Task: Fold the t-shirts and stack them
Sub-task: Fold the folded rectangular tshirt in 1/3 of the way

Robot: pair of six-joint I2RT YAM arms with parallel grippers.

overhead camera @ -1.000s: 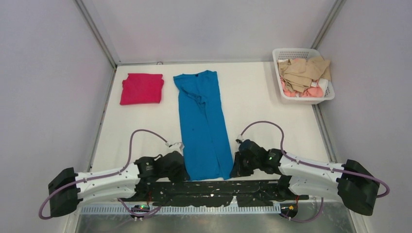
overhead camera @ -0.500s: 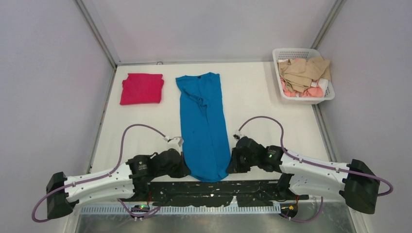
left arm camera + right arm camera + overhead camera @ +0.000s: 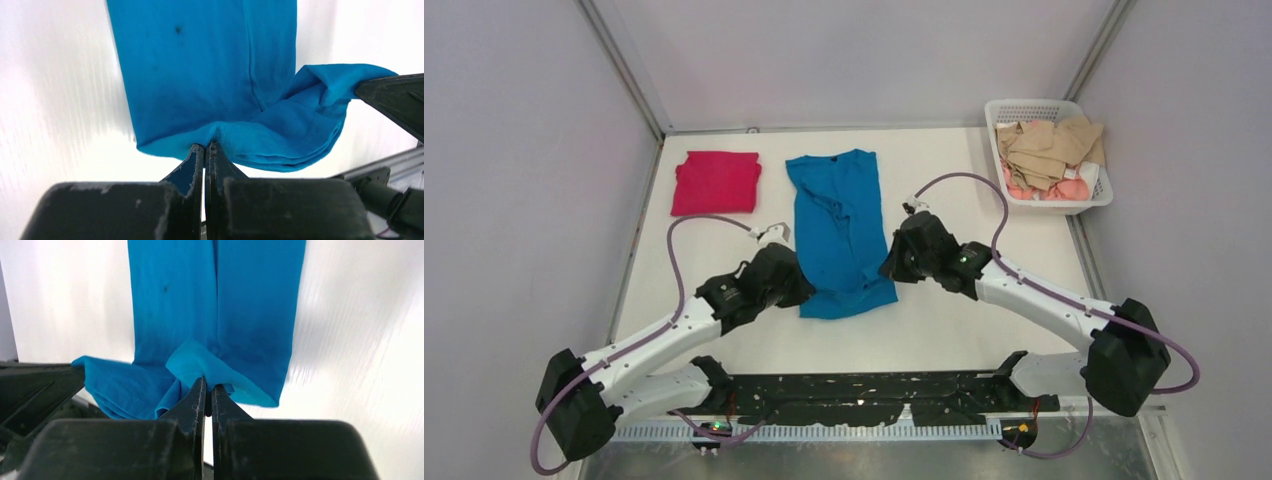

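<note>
My left gripper (image 3: 205, 146) is pinched tight on the near hem of the blue t-shirt (image 3: 839, 215) at its left corner. My right gripper (image 3: 207, 382) is clamped the same way on the right corner. The hem is lifted and bunched between my 2 grippers.

Both arms reach forward and angle inward, wrists either side of the shirt over the middle of the table (image 3: 944, 320). The shirt lies lengthwise at centre, collar far.

The red t-shirt (image 3: 716, 183) sits folded at far left, apart from it. A basket (image 3: 1044, 104) of clothes is far right.

From above, the wrists hide my fingertips. There is 1 dark speck on the blue fabric; I cannot tell what it is.
</note>
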